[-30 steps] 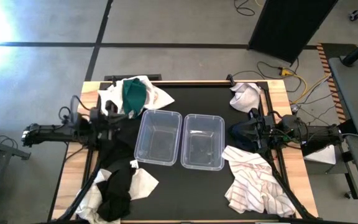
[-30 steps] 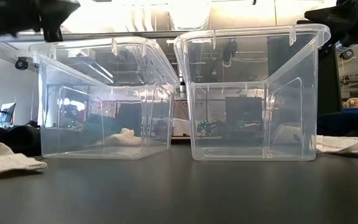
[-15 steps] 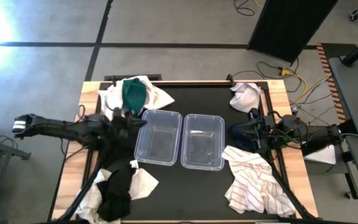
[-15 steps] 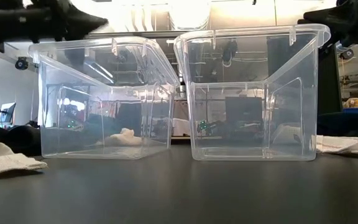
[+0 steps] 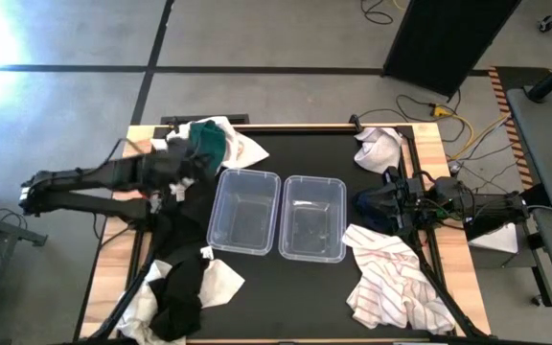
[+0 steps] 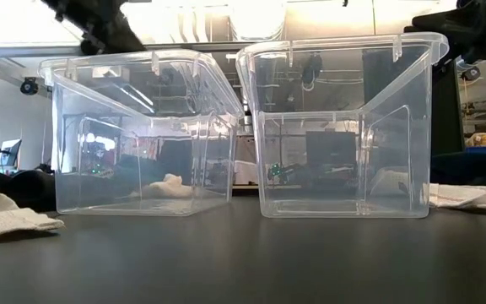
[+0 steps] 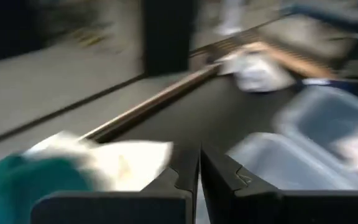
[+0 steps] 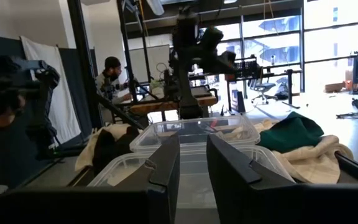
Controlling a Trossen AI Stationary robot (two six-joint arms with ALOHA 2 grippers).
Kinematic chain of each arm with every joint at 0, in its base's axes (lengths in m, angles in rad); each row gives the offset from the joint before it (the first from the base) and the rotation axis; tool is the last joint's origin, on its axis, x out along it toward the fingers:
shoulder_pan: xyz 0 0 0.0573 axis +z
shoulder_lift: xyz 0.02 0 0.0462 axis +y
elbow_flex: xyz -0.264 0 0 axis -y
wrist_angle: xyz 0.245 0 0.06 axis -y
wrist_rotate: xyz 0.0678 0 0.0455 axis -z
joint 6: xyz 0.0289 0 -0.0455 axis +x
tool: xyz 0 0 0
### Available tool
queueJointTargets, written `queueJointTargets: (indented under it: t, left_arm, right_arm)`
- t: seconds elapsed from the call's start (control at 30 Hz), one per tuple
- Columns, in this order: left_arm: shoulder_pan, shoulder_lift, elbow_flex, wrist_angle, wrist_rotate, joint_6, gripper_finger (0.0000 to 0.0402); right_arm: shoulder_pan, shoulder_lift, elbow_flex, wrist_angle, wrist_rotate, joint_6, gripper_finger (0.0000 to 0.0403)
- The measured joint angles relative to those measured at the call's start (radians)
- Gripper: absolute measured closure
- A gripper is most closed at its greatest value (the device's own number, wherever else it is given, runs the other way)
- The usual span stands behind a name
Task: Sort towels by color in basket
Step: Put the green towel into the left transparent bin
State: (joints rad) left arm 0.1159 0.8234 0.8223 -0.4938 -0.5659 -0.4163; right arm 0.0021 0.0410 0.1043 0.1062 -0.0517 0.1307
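Observation:
The green towel (image 5: pixel 207 144) lies on white ones (image 5: pixel 241 149) at the table's far left; in the left wrist view the green towel (image 7: pixel 23 180) and a white towel (image 7: pixel 126 163) lie to the left of the fingers. My left gripper (image 5: pixel 196 163) (image 7: pixel 199 155) is shut and hovers beside that pile. Black and white towels (image 5: pixel 185 286) lie near left, a striped towel (image 5: pixel 396 278) near right, a white towel (image 5: pixel 379 149) far right. My right gripper (image 5: pixel 360 203) (image 8: pixel 192 140) is open, at the right edge over a navy towel (image 5: pixel 374 207).
Two clear bins stand side by side mid-table, the left bin (image 5: pixel 245 211) (image 6: pixel 142 135) and the right bin (image 5: pixel 314 218) (image 6: pixel 344 127). Bare black table top lies on the far side of them (image 5: pixel 305 153). Cables trail on the floor beyond the far right corner.
My left arm has swung out over the table: its gripper went right toward the left bin's rim, then back toward the far edge, and now stands at the green towel. The towels and bins have stayed where they were.

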Motion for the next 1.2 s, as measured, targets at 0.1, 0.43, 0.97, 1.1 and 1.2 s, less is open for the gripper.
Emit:
queueJointTargets:
  t: [0.1, 0.43, 0.97, 1.1, 1.2]
  left_arm:
    - [0.118, 0.049, 0.088, -0.138, 0.003, -0.063, 0.0402]
    - [0.528, 0.233, 0.091, -0.151, 0.234, -0.003, 0.0402]
    - [0.844, 0.526, 0.095, -0.08, 0.425, 0.081, 0.0313]
    - [0.86, 0.593, 0.113, -0.083, 0.416, 0.101, 0.0243]
    - [0.873, 0.641, 0.129, -0.084, 0.392, 0.099, 0.0193]
  right_arm:
    - [0.0, 0.0, 0.0, 0.0, 0.0, 0.0, 0.0323]
    - [0.0, 0.0, 0.0, 0.0, 0.0, 0.0, 0.0306]
    - [0.0, 0.0, 0.0, 0.0, 0.0, 0.0, 0.0335]
    - [0.0, 0.0, 0.0, 0.0, 0.0, 0.0, 0.0341]
    - [0.0, 0.0, 0.0, 0.0, 0.0, 0.0, 0.0342]
